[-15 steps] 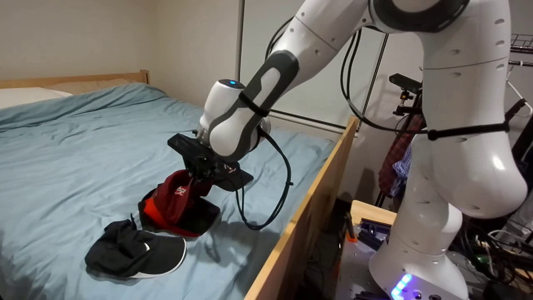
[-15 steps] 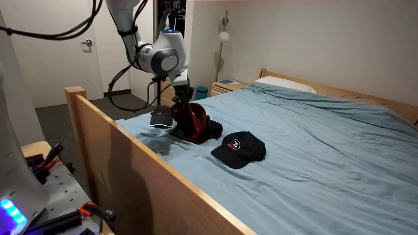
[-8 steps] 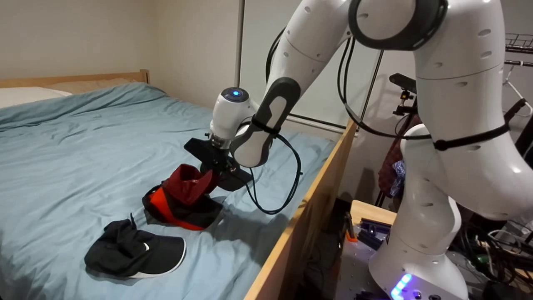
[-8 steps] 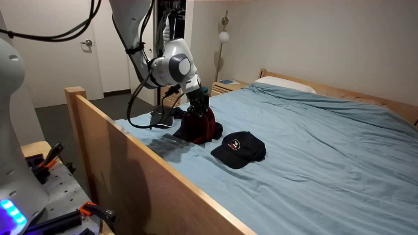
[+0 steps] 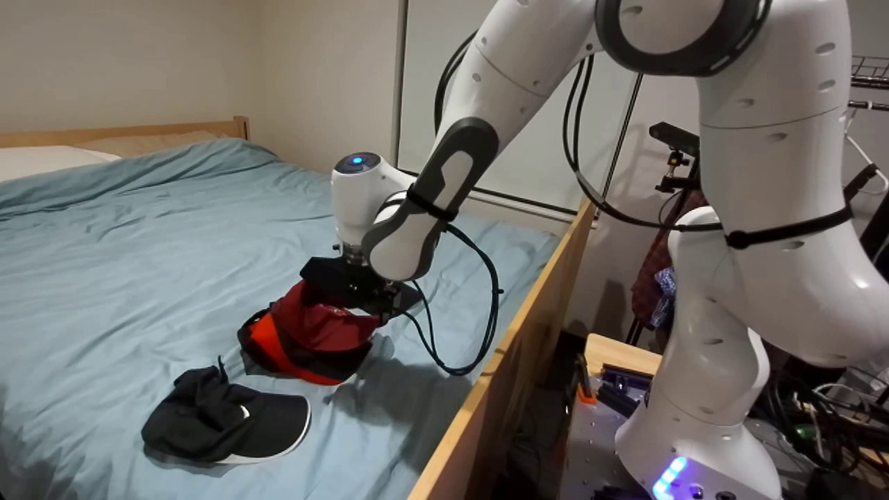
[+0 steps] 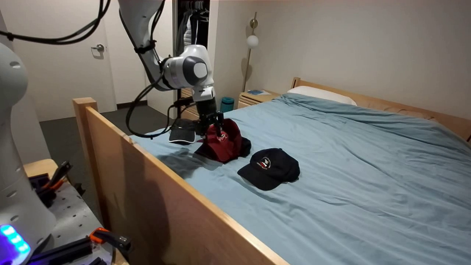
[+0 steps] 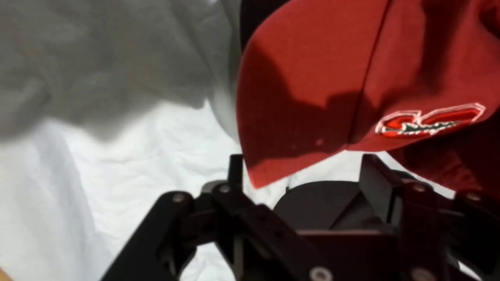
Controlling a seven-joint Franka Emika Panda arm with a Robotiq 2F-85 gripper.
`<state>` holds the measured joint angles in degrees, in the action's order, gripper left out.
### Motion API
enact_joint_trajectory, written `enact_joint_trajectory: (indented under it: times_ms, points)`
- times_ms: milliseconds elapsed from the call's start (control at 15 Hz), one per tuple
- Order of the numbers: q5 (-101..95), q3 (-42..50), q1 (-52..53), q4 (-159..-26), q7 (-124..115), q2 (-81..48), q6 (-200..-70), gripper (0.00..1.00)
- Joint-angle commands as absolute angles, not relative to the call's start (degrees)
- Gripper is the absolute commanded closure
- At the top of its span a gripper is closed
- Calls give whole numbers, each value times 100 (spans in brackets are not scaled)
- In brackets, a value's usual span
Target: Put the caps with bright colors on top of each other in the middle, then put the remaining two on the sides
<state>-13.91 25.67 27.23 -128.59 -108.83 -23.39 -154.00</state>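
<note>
My gripper [image 7: 301,168] is open at the brim of the dark red cap [image 7: 308,82], fingers wide apart and not closed on it. One corner of that brim lies beside a fingertip; whether they touch I cannot tell. The dark red cap [image 5: 326,323], with its small logo, rests tilted on the other bright cap, a black one with an orange-red panel [image 5: 267,340], in an exterior view. Of the remaining two, a black cap with a white-edged brim [image 5: 222,420] lies on one side of the pile. A black cap with a round emblem [image 6: 274,167] lies on the opposite side.
All the caps are on a blue-covered bed [image 6: 349,176]. A wooden bed rail [image 6: 184,187] runs between the robot's base and the caps. Black cables [image 5: 486,305] hang in a loop from the arm near that rail.
My gripper has let go of the dark red cap and opened. The cap has come down on the lower bright cap, its brim lower, its logo now facing the rail.
</note>
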Motion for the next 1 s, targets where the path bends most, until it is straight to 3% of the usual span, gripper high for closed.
enact_joint_trajectory:
  times_ms: [0,200,933]
  points:
    - [-1382,1991,2012,-12810,-10722,-1590,-14716,0]
    - [-753,1294,1323,-12583,-10365,-1141,-14869,0]
    - [-1796,1376,1479,-12577,-11805,-1386,-14591,0]
